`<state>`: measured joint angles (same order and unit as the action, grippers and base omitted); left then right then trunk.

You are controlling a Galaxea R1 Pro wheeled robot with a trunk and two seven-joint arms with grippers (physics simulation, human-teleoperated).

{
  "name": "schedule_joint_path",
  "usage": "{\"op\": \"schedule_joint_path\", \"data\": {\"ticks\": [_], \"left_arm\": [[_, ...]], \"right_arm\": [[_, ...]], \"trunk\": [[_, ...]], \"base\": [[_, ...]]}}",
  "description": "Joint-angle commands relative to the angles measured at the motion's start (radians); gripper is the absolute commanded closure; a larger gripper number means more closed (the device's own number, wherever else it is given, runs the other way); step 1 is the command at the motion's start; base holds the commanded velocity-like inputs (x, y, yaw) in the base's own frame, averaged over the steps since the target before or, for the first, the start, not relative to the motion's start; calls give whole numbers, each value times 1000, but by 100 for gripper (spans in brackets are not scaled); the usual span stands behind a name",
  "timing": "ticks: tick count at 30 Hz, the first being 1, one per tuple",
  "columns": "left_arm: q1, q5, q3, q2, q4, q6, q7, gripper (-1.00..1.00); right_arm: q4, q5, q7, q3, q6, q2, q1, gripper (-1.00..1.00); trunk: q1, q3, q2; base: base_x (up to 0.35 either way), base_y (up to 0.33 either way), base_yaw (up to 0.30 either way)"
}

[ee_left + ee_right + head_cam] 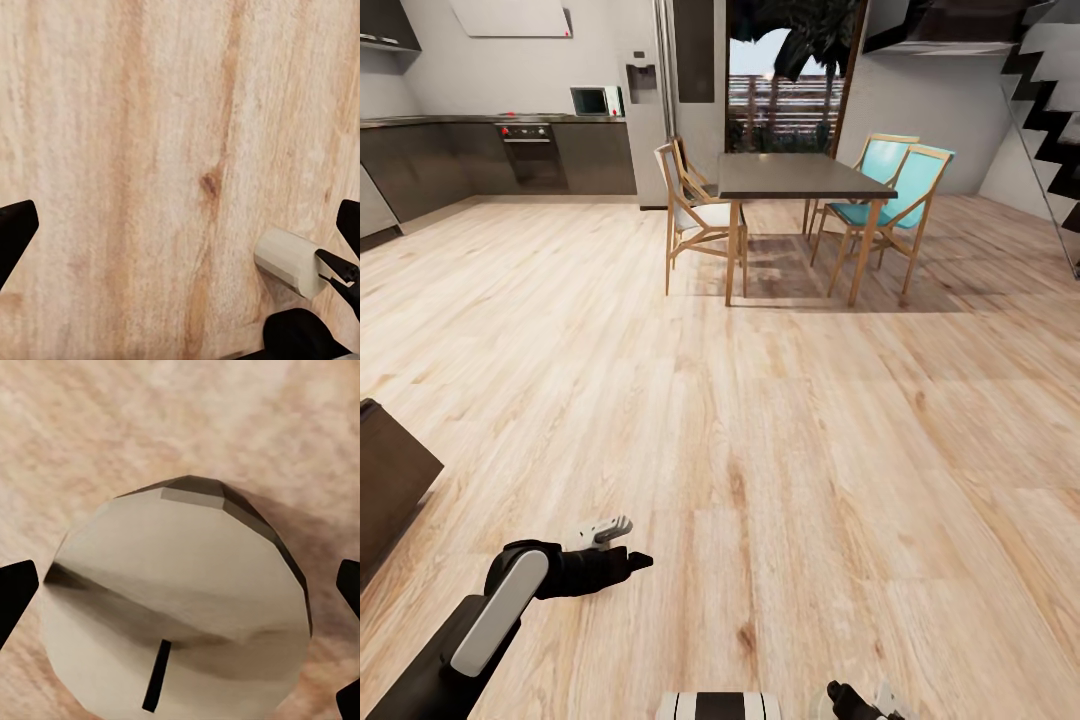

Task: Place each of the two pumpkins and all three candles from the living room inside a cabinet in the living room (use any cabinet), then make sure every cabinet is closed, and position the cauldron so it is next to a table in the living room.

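A cream candle (176,600) with a short dark wick sits between the fingers of my right gripper (180,607), which is wide open around it on the wood floor. That candle (289,259) also shows in the left wrist view, with a black fingertip (337,270) against it. In the head view the right gripper (857,702) is at the bottom edge. My left gripper (628,543) hangs open and empty over bare floor at the lower left, fingertips (15,229) wide apart. A corner of the dark-brown cabinet (390,480) juts in at the left edge. The pumpkins and cauldron are out of view.
Ahead stands a dark-topped dining table (800,176) with a white-seated chair (695,215) to its left and turquoise chairs (900,190) to its right. Dark kitchen cupboards (500,155) line the far left wall. A staircase (1050,110) rises at the far right. Open wood floor (760,450) lies between.
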<state>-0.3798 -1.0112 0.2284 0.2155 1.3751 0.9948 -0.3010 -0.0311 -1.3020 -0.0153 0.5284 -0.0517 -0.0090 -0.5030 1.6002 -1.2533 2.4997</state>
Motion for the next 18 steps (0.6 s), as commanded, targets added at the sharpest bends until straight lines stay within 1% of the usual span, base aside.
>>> {"op": "schedule_joint_path", "data": {"ticks": [1,9,18], "left_arm": [[-1,-10,2,1,1,1,-10,-100],[-1,-10,2,1,1,1,-10,-100],[-1,-10,2,1,-1,1,-10,-100]], "right_arm": [[-1,-10,-2,8,-2,0,0,-100],[-1,-10,-2,8,-2,0,0,-100],[-1,-10,-1,8,-3,0,0,-100]], "trunk": [[0,-1,0],[0,-1,0],[0,-1,0]], "base": [[-3,0,0],[-87,0,0],[-13,2,0]]}}
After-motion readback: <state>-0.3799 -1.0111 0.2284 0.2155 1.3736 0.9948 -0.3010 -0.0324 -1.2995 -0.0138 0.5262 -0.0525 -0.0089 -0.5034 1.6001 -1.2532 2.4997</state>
